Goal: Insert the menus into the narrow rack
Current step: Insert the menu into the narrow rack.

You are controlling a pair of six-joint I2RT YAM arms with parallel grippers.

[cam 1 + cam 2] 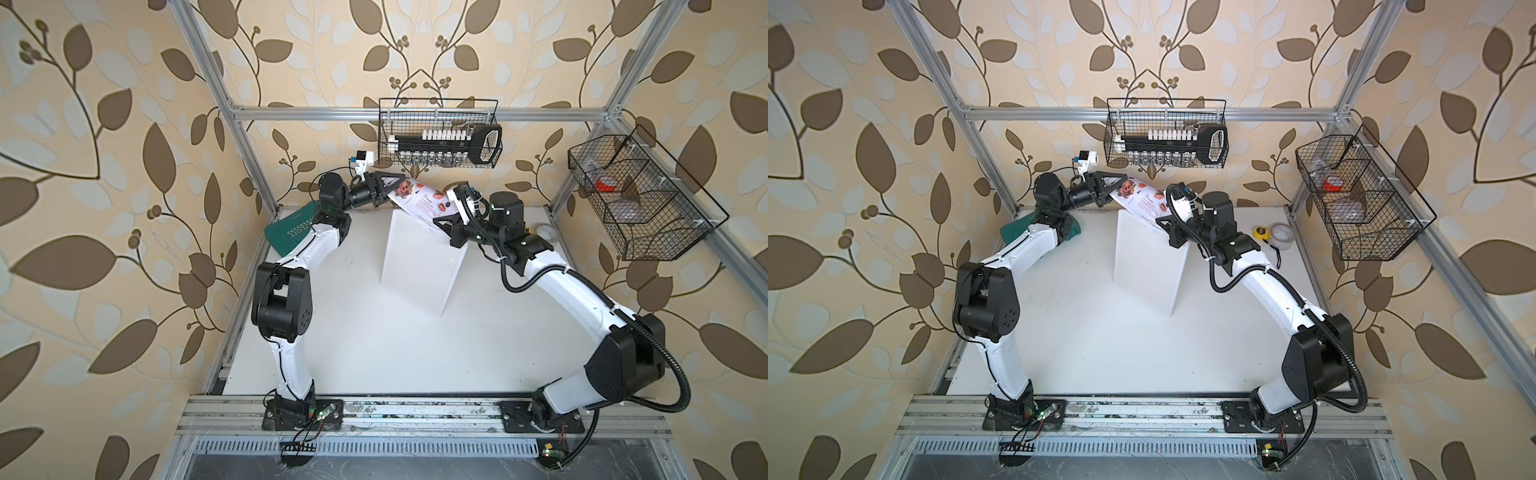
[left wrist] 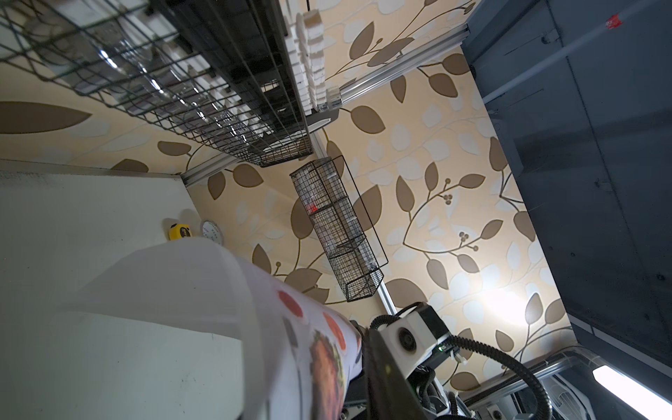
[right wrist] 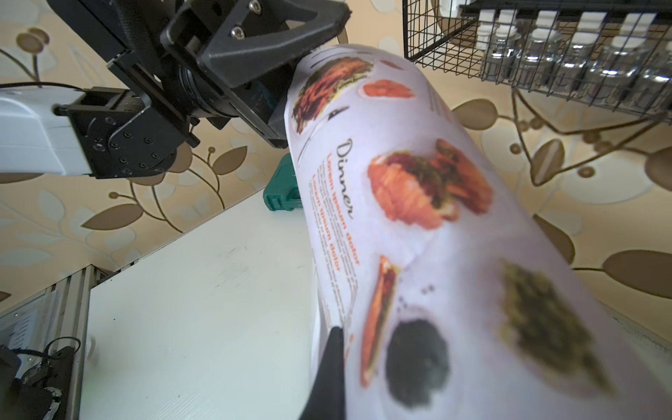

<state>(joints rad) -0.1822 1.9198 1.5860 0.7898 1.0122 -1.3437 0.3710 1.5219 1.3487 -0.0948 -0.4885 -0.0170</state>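
The menus, a single pale sheet [image 1: 419, 199] [image 1: 1144, 197] with food photos, hangs bowed between both grippers over the top of the narrow rack [image 1: 419, 266] [image 1: 1146, 266], a frosted white upright holder in mid-table. My right gripper [image 1: 442, 220] [image 1: 1163, 222] is shut on the sheet's lower edge; its black finger [image 3: 332, 363] presses the paper [image 3: 418, 218]. My left gripper [image 1: 390, 189] [image 1: 1115, 187] is at the sheet's far upper corner. One of its fingers [image 3: 276, 32] lies over the edge and the other is hidden, so its jaw gap is unclear. The sheet's lower end meets the rack's top edge.
A green case [image 1: 291, 235] lies at the back left under the left arm. A wire basket of bottles [image 1: 440, 133] hangs on the back rail just above the grippers. Another wire basket [image 1: 640, 199] is on the right. A yellow tape measure [image 1: 1260, 232] and a tape roll [image 1: 1281, 237] sit back right.
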